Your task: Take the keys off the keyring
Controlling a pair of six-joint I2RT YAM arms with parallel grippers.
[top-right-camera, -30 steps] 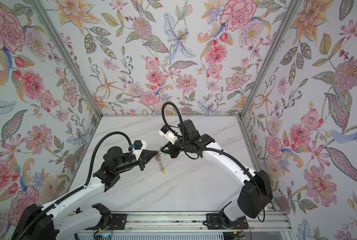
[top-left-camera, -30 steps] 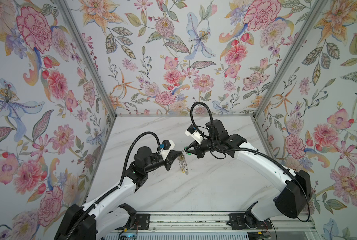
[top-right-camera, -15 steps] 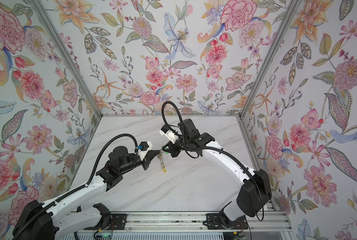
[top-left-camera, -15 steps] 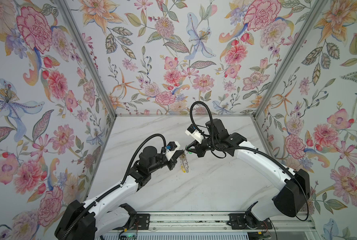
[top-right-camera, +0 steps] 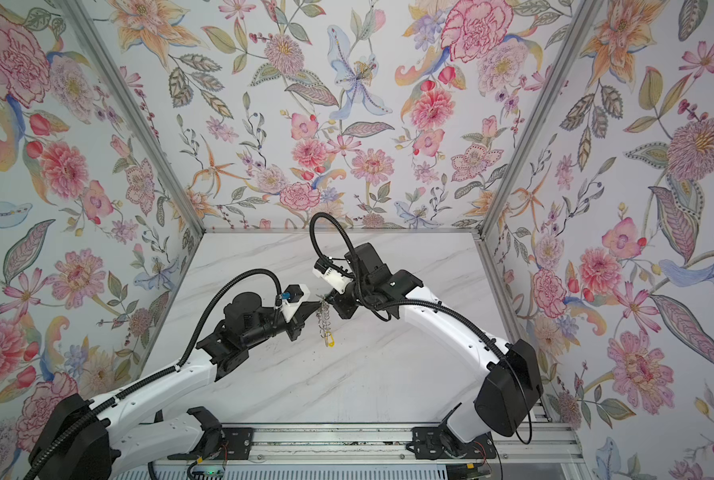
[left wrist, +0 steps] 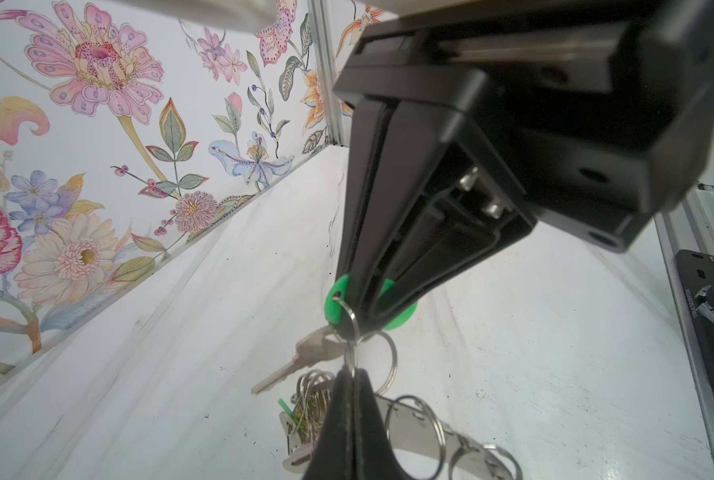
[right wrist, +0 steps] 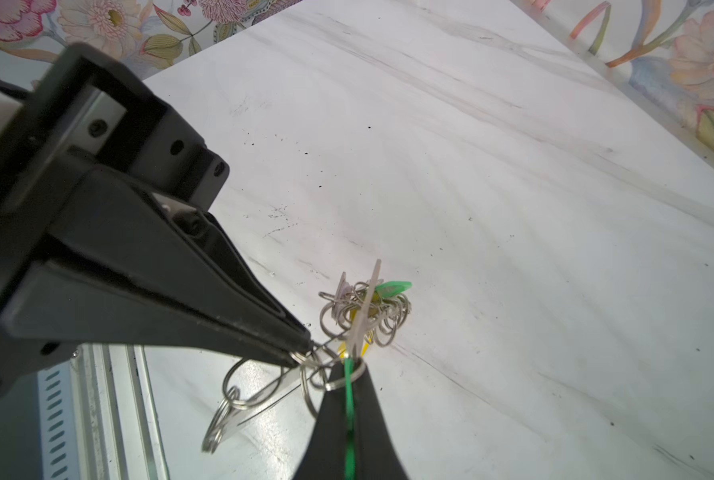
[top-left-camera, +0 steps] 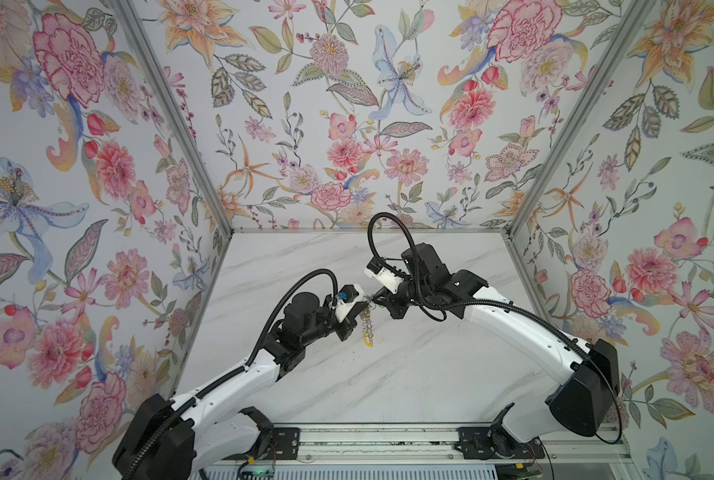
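A white marble tabletop (top-left-camera: 430, 374) lies inside an enclosure of floral wallpaper (top-left-camera: 347, 124), and both arms meet above the middle of it. The keyring (top-left-camera: 367, 326), a flat grey metal plate fringed with silver wire rings, hangs down from the two grippers; in both top views a yellow tag (top-right-camera: 329, 340) shows at its lower end. Whether that end touches the marble cannot be told.

The right gripper (left wrist: 361, 305) is clenched on the green tag (left wrist: 333, 305) of a green-tagged key (left wrist: 305, 355), whose silver blade slants away beside the jaws. In the right wrist view that tag appears edge-on as a thin green line between the black fingers (right wrist: 330, 419).

The left gripper (right wrist: 301, 353) is pinched tight on a wire ring (left wrist: 354, 322) just beside the green tag, so the two sets of fingertips sit almost touching. Past them the keyring plate (left wrist: 413, 419) carries more empty rings, and a tangle of rings with another green tag (right wrist: 394, 287) hangs behind it.
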